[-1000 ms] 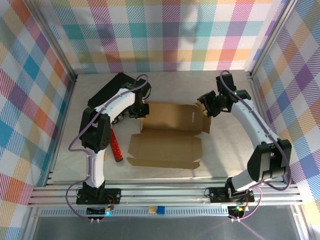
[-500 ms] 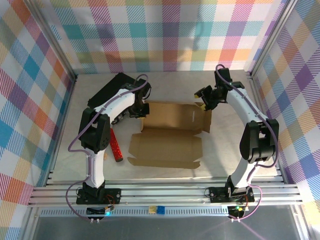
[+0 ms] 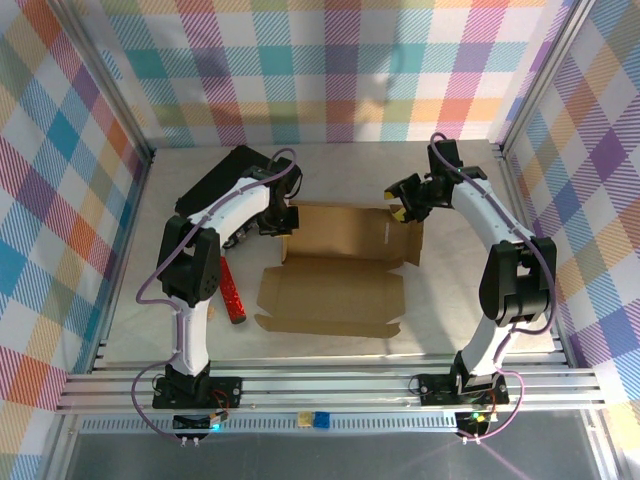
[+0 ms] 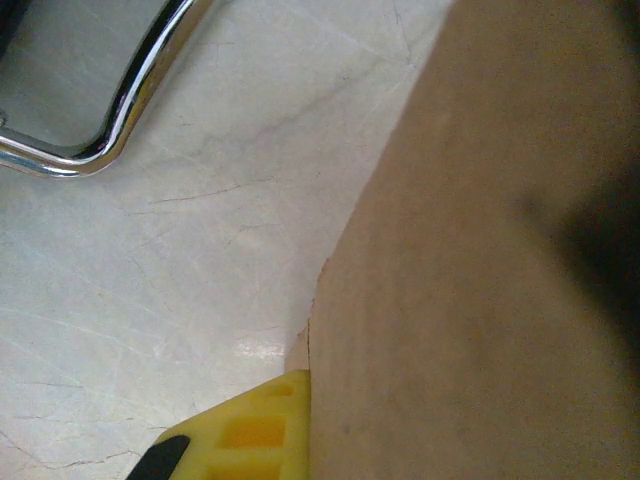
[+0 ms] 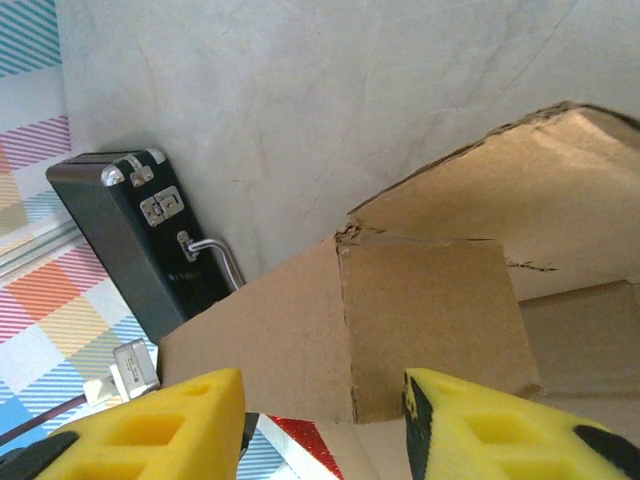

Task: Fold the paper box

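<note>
Right end effector (image 3: 402,203) reached paper box (image 3: 335,285).

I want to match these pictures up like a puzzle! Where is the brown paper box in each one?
Top external: the paper box lies open in the middle of the picture.
Left wrist: it fills the right half, very close up.
Right wrist: its flaps cross the lower middle and right.
Shared landmark: the black case, left of the box from above. Its metal handle is top left in the left wrist view and lower left in the right wrist view.
</note>
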